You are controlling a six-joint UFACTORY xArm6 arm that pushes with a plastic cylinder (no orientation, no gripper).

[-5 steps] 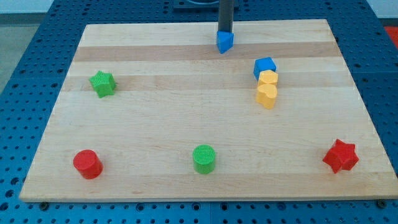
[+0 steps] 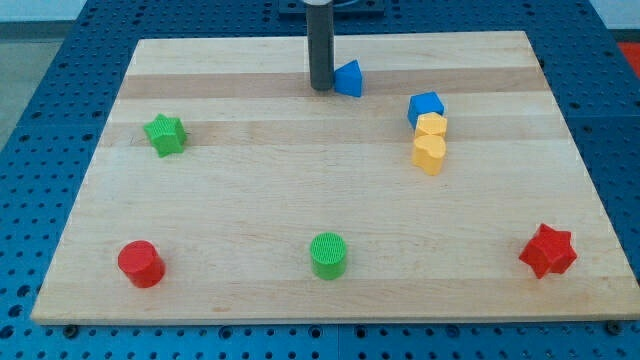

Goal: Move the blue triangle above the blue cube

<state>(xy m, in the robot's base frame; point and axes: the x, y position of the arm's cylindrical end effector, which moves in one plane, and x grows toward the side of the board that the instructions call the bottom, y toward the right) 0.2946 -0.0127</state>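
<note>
Shifted left, my tip [image 2: 321, 88] now touches the blue triangle [image 2: 349, 79].

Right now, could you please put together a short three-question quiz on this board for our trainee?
1. True or false: my tip is on the view's left side of the blue triangle.
2. Which block sits directly against the blue cube? A) green star B) yellow block C) red cylinder
3. Fill in: the block nearest the board's bottom-right corner in the view is the red ____.

Key:
1. True; the tip is right beside the triangle.
2. B; the upper yellow block touches the cube, with a yellow heart below it.
3. star.
</note>
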